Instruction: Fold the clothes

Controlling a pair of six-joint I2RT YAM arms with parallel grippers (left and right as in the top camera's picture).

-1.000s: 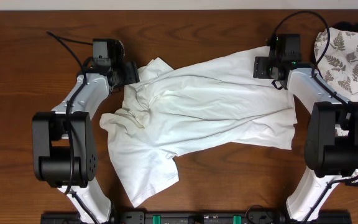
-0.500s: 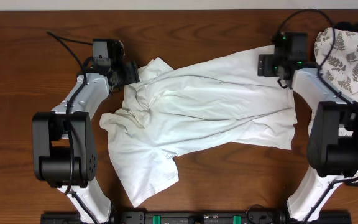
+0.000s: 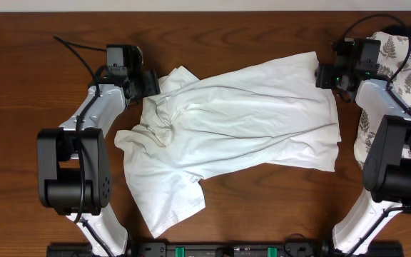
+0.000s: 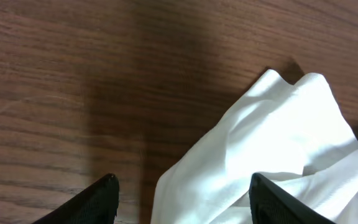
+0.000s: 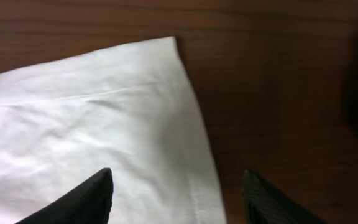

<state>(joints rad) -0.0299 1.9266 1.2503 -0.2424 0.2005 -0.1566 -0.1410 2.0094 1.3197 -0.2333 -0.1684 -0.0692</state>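
A white T-shirt [image 3: 234,121] lies on a dark wooden table [image 3: 248,207] between two robot arms, seen from above. Nearest the robot's bases, one loose flap of the shirt points toward the near edge of the table, its edges uneven. At mid-table the main body of the shirt stretches crosswise, slanting away toward the right. It is spread open but wrinkled, with a bunched, puckered patch on its left side. No chest print shows. Farther back, each arm reaches to a far corner of the shirt. The left gripper [image 4: 182,190] hovers low at the far left corner, its black fingertips [image 4: 107,193] spread wide, with a fold of white cloth lying between them but not pinched. The right gripper [image 5: 176,190] sits at the far right corner over the hemmed edge, its fingers likewise spread and gripping nothing. Beyond the right arm, at the far right of the table, a second white cloth with a grey fern print [image 3: 405,64] lies in a heap, apart from the shirt. Judging by this, the folding has barely begun: the shirt is laid out but not smoothed, no clean fold is visible, and every fold remains to be done.
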